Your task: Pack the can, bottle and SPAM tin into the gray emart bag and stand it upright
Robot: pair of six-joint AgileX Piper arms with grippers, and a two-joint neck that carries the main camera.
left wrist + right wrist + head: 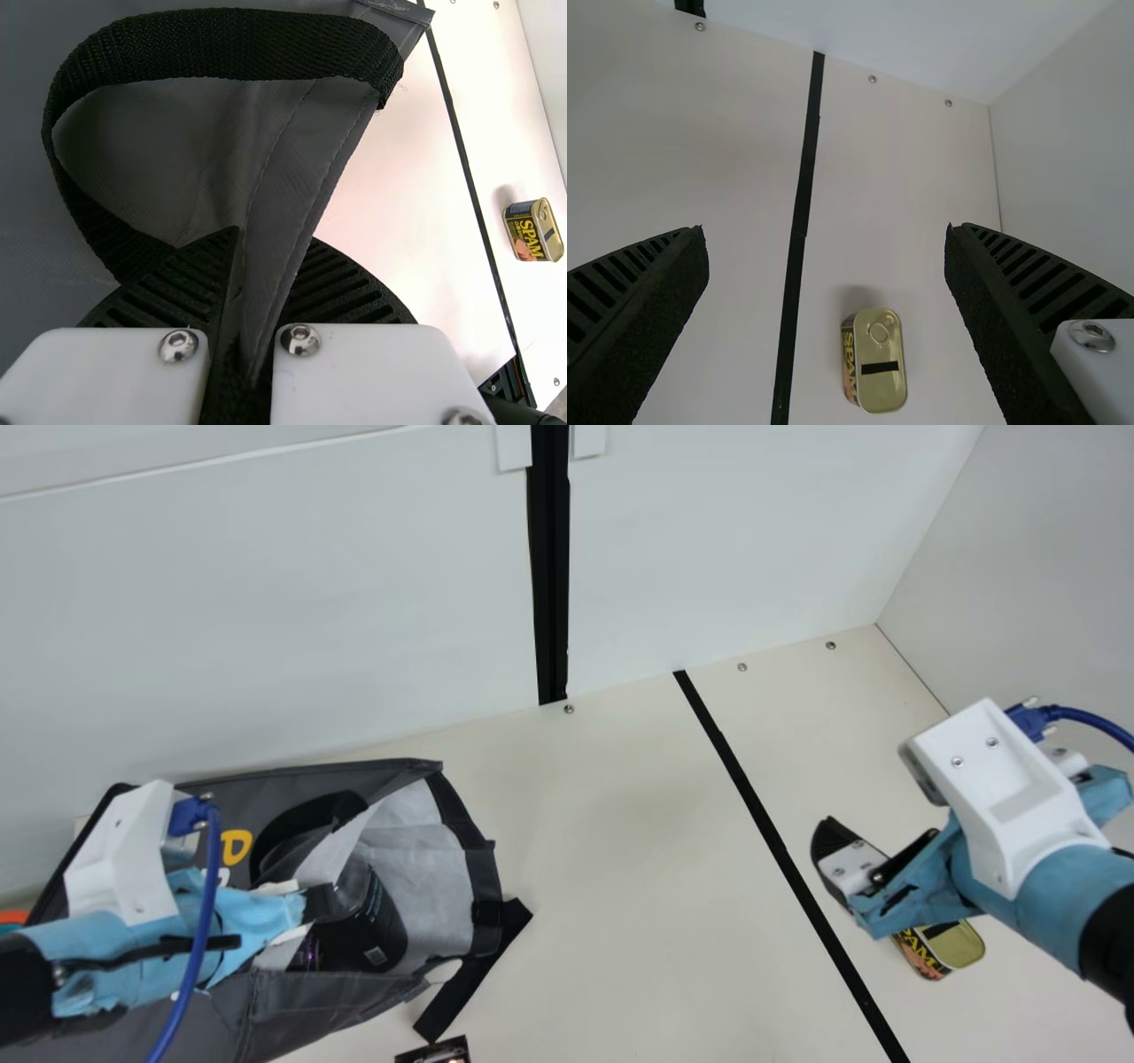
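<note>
One packing step: left claw (270, 257) pinches gray fabric bag (190, 146); wide-open, empty right claw (825, 257) should next grasp golden metal SPAM tin (877, 361).

I can read SPAM in yellow on the side of the tin (533, 230) from my left wrist view, and again along its side in the right one. On the gray emart bag (301, 1005) I get a yellow character (236, 847) over a pale one, both partly covered; fine print and a small square code (376, 956) on the dark container (359, 934) inside, too small to read.
</note>
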